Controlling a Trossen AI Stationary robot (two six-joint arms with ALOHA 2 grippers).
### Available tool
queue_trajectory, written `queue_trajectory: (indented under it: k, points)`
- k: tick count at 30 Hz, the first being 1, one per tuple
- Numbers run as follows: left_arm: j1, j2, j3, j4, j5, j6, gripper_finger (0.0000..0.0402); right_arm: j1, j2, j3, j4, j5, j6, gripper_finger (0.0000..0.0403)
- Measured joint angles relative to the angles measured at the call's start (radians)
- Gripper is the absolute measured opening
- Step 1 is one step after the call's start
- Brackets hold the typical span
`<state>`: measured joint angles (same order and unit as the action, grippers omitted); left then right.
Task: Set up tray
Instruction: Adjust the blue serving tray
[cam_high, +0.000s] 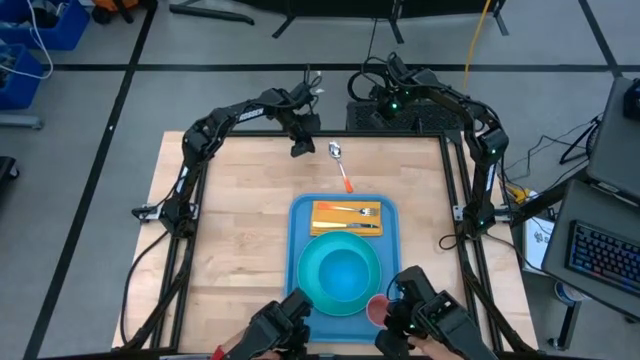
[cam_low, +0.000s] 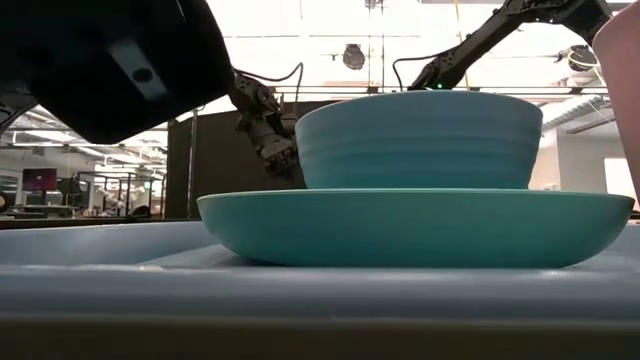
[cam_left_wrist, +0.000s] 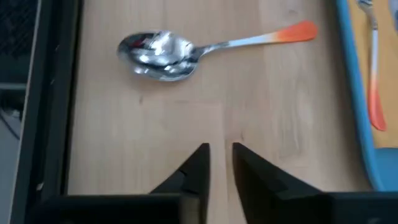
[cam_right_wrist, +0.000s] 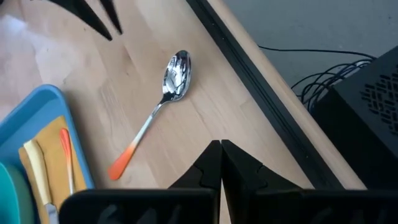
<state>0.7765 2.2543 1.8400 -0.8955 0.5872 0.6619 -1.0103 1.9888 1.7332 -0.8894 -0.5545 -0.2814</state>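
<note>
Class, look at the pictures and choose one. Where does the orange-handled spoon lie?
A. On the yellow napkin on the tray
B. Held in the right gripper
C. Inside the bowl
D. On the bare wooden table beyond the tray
D: the spoon lies on the wooden table, outside the tray, with no gripper holding it.

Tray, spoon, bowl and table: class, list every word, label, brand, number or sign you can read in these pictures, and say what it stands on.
None can be read.
The tray, spoon, bowl and plate carry no print.
The keyboard beside the table has keys too small to read.
The screens far back in the low view are blurred.
</note>
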Motion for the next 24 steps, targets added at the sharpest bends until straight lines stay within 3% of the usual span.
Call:
queue_trajectory:
  k: [8,12,18,24]
  points:
    - [-0.002,0.0,0.0,0.061,-0.072,-0.015,0.0194,0.005,0.0,0.0,0.002,0.0,-0.03,0.0]
    - [-0.012,0.001,0.0,0.123,-0.095,-0.018,0.0233,0.004,0.0,0.0,0.002,0.0,-0.03,0.0]
    - [-0.025,0.001,0.0,0.135,-0.096,-0.015,0.0238,0.004,0.0,0.0,-0.001,0.0,-0.043,0.0]
    - [-0.036,-0.008,0.0,0.124,-0.22,0.045,0.022,0.004,0.0,0.0,0.001,0.0,-0.061,0.0]
